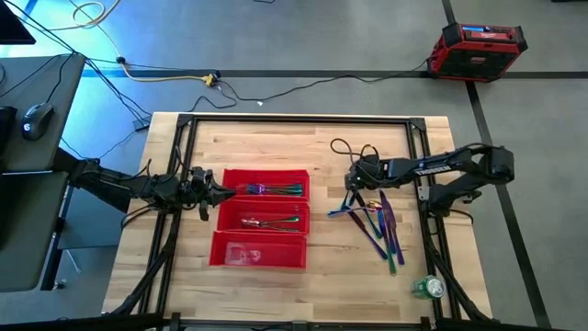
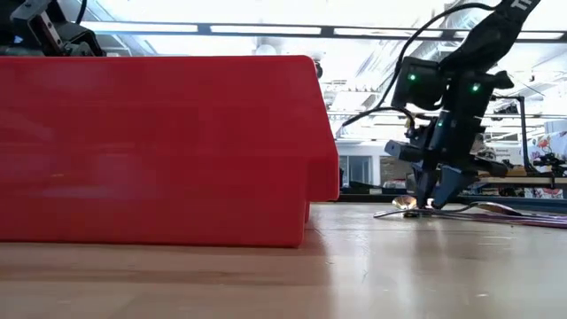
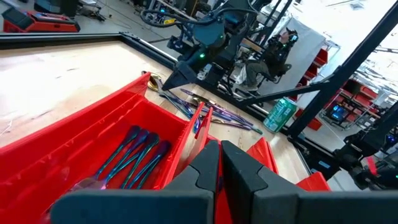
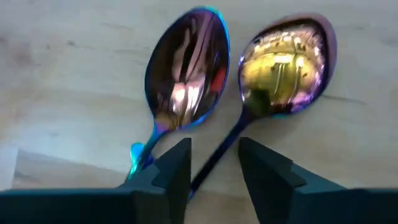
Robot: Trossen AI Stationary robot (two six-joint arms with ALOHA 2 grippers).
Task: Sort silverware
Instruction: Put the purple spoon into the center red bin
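R pincer (image 4: 214,165) spread astride gold spoon (image 4: 283,65) handle; center it, press to counter (image 4: 56,81), pinch. L pincer (image 3: 221,163) pressed together over tray (image 3: 93,130).

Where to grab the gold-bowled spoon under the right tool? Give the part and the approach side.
Grip the gold-bowled spoon by its thin neck just below the bowl, coming straight down from above. It lies flat on the table, and the narrow neck already sits between the open fingers of the right tool. The wide bowl looks too broad, and the purple spoon crowds one side.
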